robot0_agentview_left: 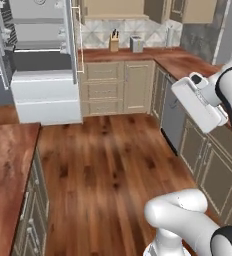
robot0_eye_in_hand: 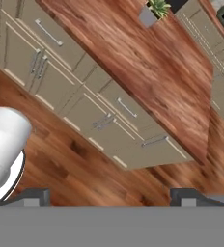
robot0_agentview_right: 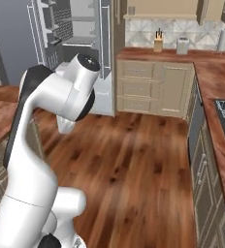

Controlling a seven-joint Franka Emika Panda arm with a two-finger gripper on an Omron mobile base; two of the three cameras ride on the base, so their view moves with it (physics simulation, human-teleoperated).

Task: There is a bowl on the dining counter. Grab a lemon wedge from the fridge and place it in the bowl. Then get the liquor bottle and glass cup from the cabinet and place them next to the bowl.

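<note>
The fridge (robot0_agentview_left: 43, 60) stands at the far left with its doors swung open and its shelves showing; it also appears in the right base view (robot0_agentview_right: 80, 29). I cannot make out a lemon wedge inside it. My gripper (robot0_eye_in_hand: 113, 198) is open and empty, high above the floor and a drawer-fronted counter. The tan wall cabinet (robot0_agentview_left: 113, 7) hangs over the back counter. A wood-grain slab at the left looks like the dining counter (robot0_agentview_right: 216, 87). The bowl, liquor bottle and glass cup are out of view.
On the back counter (robot0_agentview_left: 153, 54) stand a knife block (robot0_agentview_left: 114, 44) and a toaster (robot0_agentview_left: 136, 44). A second wood counter (robot0_agentview_left: 8, 165) with beige drawers lies at the lower left. The hand view shows a potted plant (robot0_eye_in_hand: 155, 10) on a wood worktop. Wooden floor (robot0_agentview_left: 108, 165) lies between the counters.
</note>
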